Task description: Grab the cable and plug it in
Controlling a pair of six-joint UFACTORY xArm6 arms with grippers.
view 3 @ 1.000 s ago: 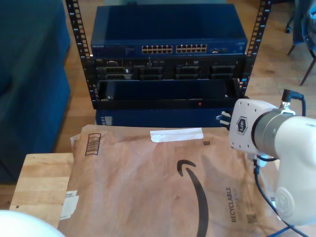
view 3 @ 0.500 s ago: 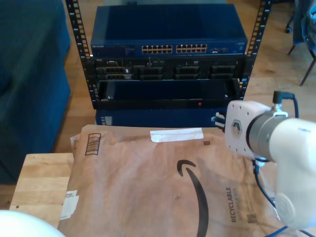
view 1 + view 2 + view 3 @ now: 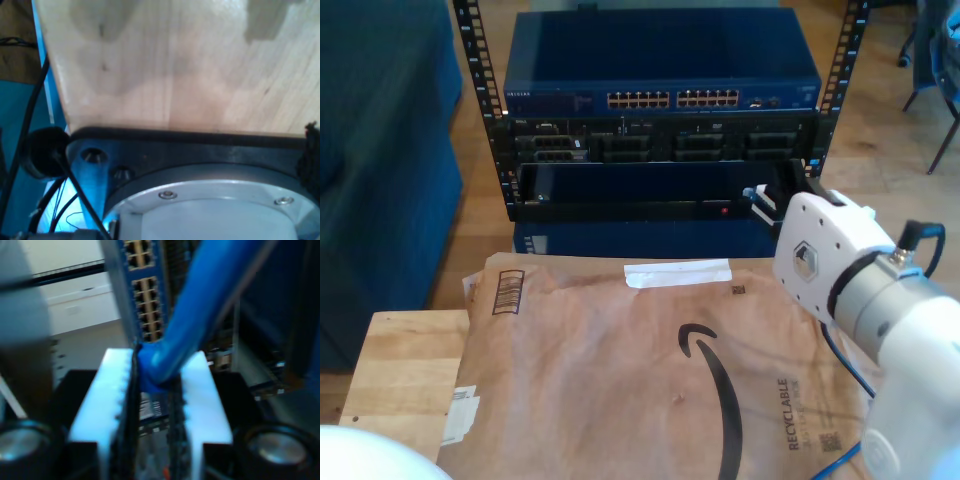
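First wrist view
- Surface: pale wooden board [image 3: 170, 65], smooth grain, faint darker blotches.
- Mount: dark plate and grey ring [image 3: 200, 195] with small screws; thin black leads [image 3: 30, 105] run beside it.
- My first gripper: jaws out of frame, cannot tell whether apart or together.

Second wrist view
- My second gripper [image 3: 150, 390]: white ribbed fingers [image 3: 107, 390], blurred, pinched on the cable [image 3: 200, 315].
- Cable: bright blue, smooth, glossy, bends away from the jaws.
- Background: blue switch [image 3: 145, 295] with rows of square ports, out of focus.

Exterior view
- Rack: black perforated rails [image 3: 470, 60], blue switch [image 3: 660, 60] on top, dark slotted units below.
- Arm: white glossy wrist housing [image 3: 825, 255] at the exterior view's right, jaws [image 3: 760, 200] near the rack's lower bay.
- Cable: blue length [image 3: 840, 455] trails below the arm.
- Table: light wood [image 3: 400, 370] under a creased brown paper mailer [image 3: 620, 380].
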